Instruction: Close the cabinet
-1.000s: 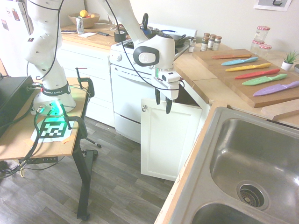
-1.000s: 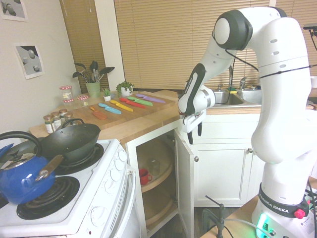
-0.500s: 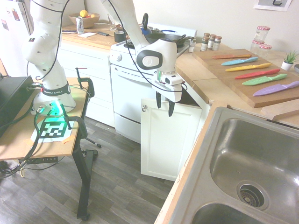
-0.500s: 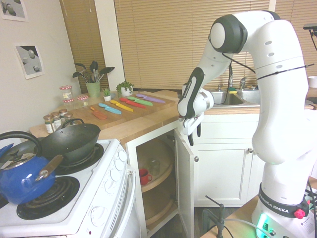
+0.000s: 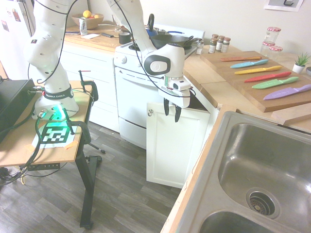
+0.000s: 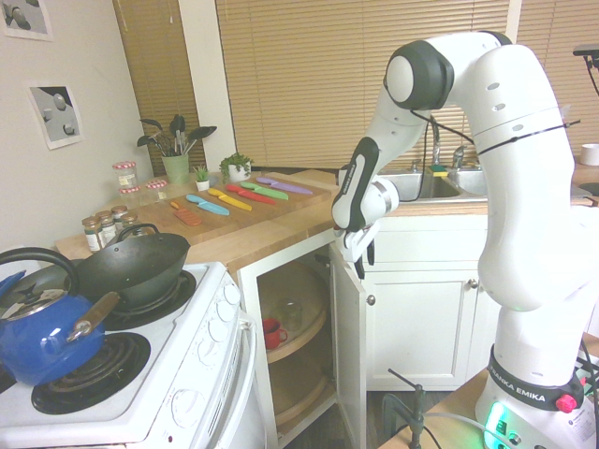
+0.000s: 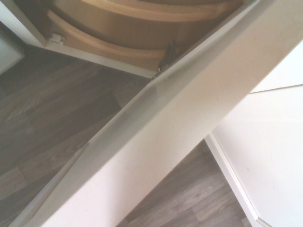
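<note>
In the first exterior view, a bowl (image 5: 87, 20) holding a lemon and other fruit sat on the far counter at the left, and the white oven (image 5: 133, 92) stood next to it with a dark wok (image 5: 171, 40) on top. Just right of the oven, the cabinet (image 5: 176, 143) had its door swung out well clear of the frame, the small silver knob (image 5: 150, 112) near the door's upper corner. The gripper (image 5: 171, 110) hung fingers-down right at the door's top edge, its jaws almost fully open and holding nothing; whether a finger touched the door could not be told. Further right, spice jars (image 5: 219, 43) stood at the back of the counter, coloured knives (image 5: 265, 72) lay in a row on a cutting board (image 5: 228, 62), and a steel sink (image 5: 265, 170) filled the near corner. In the second exterior view, a blue kettle (image 6: 37, 332) sat on the stove at the left, and the open cabinet interior (image 6: 295, 351) showed round wooden shelves bearing a red cup (image 6: 271, 332) and a glass jar (image 6: 290, 313). The wrist view showed the door's top edge (image 7: 156, 127) running diagonally, with the curved shelf (image 7: 118, 33) and grey wood floor (image 7: 47, 123) beyond it.
</note>
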Tool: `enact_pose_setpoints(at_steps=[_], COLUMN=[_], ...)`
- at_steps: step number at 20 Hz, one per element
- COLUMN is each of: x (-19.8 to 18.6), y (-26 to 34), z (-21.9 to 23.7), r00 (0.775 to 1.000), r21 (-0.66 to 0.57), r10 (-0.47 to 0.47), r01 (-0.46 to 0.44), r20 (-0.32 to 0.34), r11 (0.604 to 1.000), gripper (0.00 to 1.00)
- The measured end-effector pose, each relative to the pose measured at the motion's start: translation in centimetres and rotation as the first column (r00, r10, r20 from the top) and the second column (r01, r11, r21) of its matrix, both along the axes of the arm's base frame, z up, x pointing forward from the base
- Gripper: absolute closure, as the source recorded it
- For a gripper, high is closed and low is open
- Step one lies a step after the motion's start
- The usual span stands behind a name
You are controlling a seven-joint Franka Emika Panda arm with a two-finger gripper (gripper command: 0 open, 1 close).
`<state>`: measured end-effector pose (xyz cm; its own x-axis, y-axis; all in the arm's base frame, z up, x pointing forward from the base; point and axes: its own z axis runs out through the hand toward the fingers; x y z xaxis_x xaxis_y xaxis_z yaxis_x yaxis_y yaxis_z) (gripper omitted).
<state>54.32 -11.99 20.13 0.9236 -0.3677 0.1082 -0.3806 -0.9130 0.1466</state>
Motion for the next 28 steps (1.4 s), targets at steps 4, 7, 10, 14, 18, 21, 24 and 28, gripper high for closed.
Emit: enact_pose_setpoints(at_steps=[4, 7, 10, 14, 18, 21, 24, 28], x=[0.1, 0.1, 0.1, 0.2, 0.3, 0.3, 0.7, 1.3], y=[0.1, 0.2, 0.2, 0.3, 1.0, 1.6, 2.3, 2.8], z=[0.1, 0.2, 0.2, 0.2, 0.1, 0.0, -0.3, -1.9], r00=[1.000, 1.000, 1.000, 1.000, 0.999, 0.998, 0.997, 0.996], r21=[-0.001, -0.001, -0.001, 0.002, 0.014, 0.030, 0.057, 0.090], r10=[0.005, 0.008, 0.012, 0.020, 0.043, 0.054, 0.064, 0.068], r01=[-0.005, -0.008, -0.012, -0.020, -0.043, -0.053, -0.061, -0.063], r20=[0.002, 0.003, 0.000, -0.008, -0.023, -0.032, -0.045, -0.061], r11=[1.000, 1.000, 1.000, 1.000, 0.999, 0.998, 0.996, 0.994], gripper=[1.00, 1.00, 1.00, 1.00, 1.00, 1.00, 1.00, 1.00])
